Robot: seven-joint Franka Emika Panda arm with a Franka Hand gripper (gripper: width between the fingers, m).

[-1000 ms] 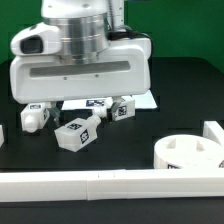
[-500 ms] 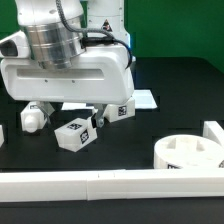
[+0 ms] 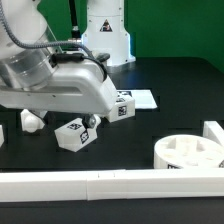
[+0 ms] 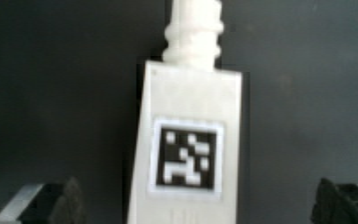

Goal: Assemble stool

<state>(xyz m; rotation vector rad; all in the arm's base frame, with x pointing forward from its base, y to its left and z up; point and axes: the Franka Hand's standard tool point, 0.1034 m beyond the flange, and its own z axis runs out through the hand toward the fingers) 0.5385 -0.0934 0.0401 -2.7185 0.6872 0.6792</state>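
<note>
The round white stool seat [image 3: 190,153] with its sockets lies on the black table at the exterior view's right. Three short white tagged legs lie at the left: one [image 3: 32,120], one [image 3: 76,133] and one [image 3: 124,106]. My gripper [image 3: 58,116] hangs low over the legs, tilted, and its white body hides the ground behind them. In the wrist view a white leg [image 4: 190,120] with a square tag and a peg end lies between my open gripper [image 4: 197,205]. The dark fingertips [image 4: 51,205] stand wide apart and clear of the leg.
The marker board [image 3: 143,98] lies flat behind the legs. A long white rail [image 3: 100,185] runs along the table's front edge. A white bracket piece [image 3: 213,133] stands at the far right next to the seat.
The arm has swung toward the exterior view's left and tilted over, keeping the gripper at about the same height over the legs. The legs, the seat and the rail have not moved.
</note>
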